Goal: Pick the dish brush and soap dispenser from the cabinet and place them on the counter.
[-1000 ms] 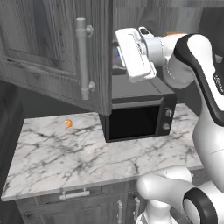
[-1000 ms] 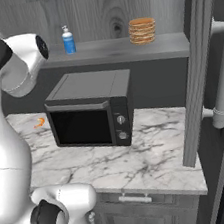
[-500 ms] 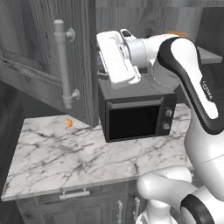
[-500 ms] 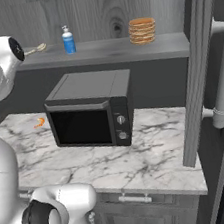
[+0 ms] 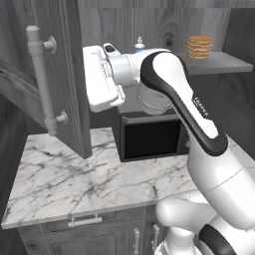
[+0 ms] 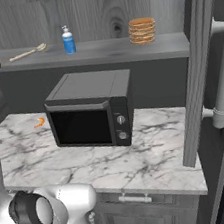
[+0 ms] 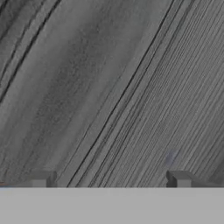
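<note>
**Arm swung left toward the open door, brush and soap not picked yet**

Since a second earlier the hand [image 5: 102, 77] had swung left across the front of the cabinet [image 5: 60, 74], ending up right by the inner face of the left door. Its fingers were spread wide with nothing between them, and the hand view was all dark wood grain up close.

Dish brush [image 6: 26, 53] lay flat at the left end of the cabinet's grey shelf [image 6: 106, 53]. Soap dispenser [image 6: 67, 40] stood upright just to its right, near it but apart. A stack of tan discs [image 6: 142, 31] sat further right on the same shelf.

Down on the bench [image 6: 155, 156], the microwave [image 6: 91, 109] sat toward the back, with a small orange thing [image 6: 39, 123] just off its left side.
</note>
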